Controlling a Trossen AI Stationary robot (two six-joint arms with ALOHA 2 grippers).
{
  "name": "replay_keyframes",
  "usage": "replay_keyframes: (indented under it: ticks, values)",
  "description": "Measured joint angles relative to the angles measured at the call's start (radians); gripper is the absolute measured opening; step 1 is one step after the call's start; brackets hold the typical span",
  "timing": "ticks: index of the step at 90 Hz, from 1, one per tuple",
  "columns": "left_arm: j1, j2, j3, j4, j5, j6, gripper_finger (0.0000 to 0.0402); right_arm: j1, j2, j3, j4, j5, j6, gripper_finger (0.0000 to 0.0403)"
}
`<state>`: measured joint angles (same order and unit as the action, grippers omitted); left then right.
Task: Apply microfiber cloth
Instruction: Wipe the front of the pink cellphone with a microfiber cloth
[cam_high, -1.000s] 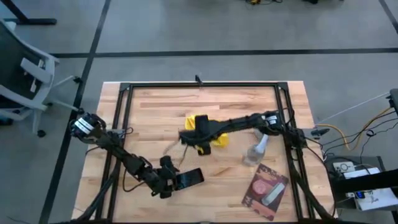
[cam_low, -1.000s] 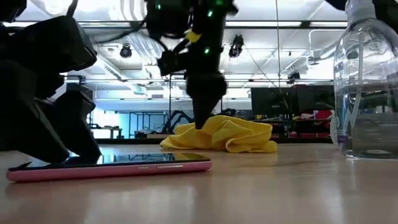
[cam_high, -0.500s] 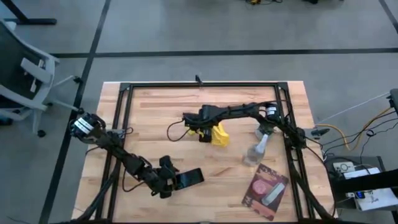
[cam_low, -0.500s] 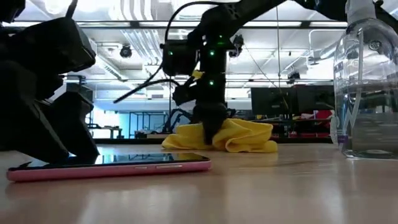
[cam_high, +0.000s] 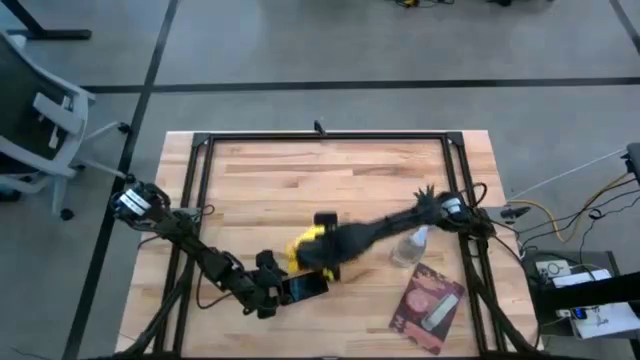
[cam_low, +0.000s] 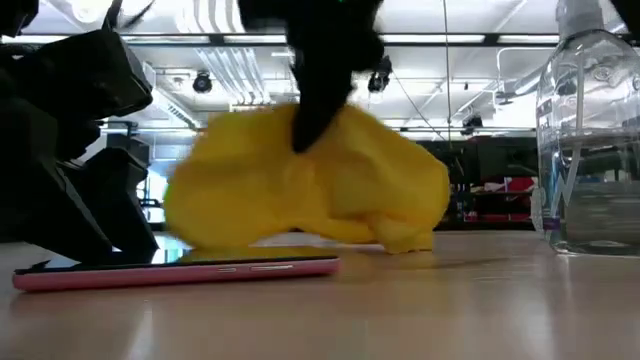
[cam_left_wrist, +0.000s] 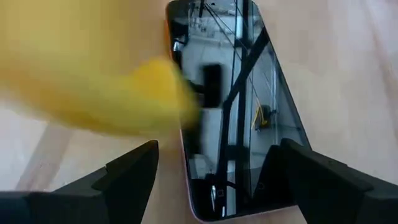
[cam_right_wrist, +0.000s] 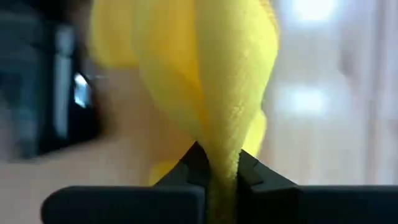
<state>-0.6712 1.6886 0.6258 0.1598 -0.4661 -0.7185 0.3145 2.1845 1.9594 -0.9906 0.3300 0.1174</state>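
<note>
Right gripper (cam_right_wrist: 214, 171): jaws clenched on the microfiber cloth (cam_right_wrist: 211, 81). In the right wrist view the two dark fingers (cam_right_wrist: 186, 171) pinch a gathered fold of the yellow fabric between them, and the rest of the cloth spreads out beyond the fingertips. The same gripper shows in the high view (cam_high: 318, 255) with the arm stretched across the wooden table (cam_high: 260, 180) from the right side, the cloth (cam_high: 305, 243) bunched at its tip.

Cloth position: low view shows the cloth (cam_low: 310, 180) hanging below the jaws of the right gripper (cam_low: 315, 125), its lower edge at or just above the tabletop; whether it touches the wood cannot be told. It sits just beyond the phone (cam_low: 180, 270), a pink-edged handset lying flat, screen up.

Left gripper (cam_left_wrist: 217, 171): jaws released, fingers (cam_left_wrist: 134, 165) spread wide apart, one on each side of the near end of the phone (cam_left_wrist: 239, 106). Whether the fingers touch the phone's edges cannot be told. In the left wrist view the cloth (cam_left_wrist: 93, 74) lies ahead of the jaws, overlapping one long edge of the phone's dark screen. In the high view the left gripper (cam_high: 275, 288) is at the phone (cam_high: 305, 286), directly beside the right gripper's tip.

Other items: clear spray bottle (cam_high: 412, 245) stands upright behind the right gripper's wrist, beside the right arm; also seen in the low view (cam_low: 590, 140). Pink-and-dark flat packet (cam_high: 428, 305) lies well apart from both sets of jaws, near the table's right corner.
</note>
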Motion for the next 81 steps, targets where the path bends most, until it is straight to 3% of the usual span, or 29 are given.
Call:
replay_keyframes:
  ticks: [18,41,57,81]
  values:
    - [0.000,0.000,-0.002,0.013,-0.014,-0.001,0.0314,0.098,0.037,-0.038,0.210,-0.018,0.045,0.0001]
    - [0.001,0.001,-0.002,0.015,-0.016,-0.025,0.0314,0.096,0.160,-0.053,0.395,-0.102,0.105,0.0001]
    - [-0.002,0.001,-0.002,0.015,-0.017,-0.034,0.0313,0.087,0.187,-0.053,0.383,-0.089,0.223,0.0000]
    - [-0.011,0.001,-0.001,0.016,-0.021,-0.041,0.0313,0.115,0.164,-0.053,0.192,0.055,0.420,0.0000]
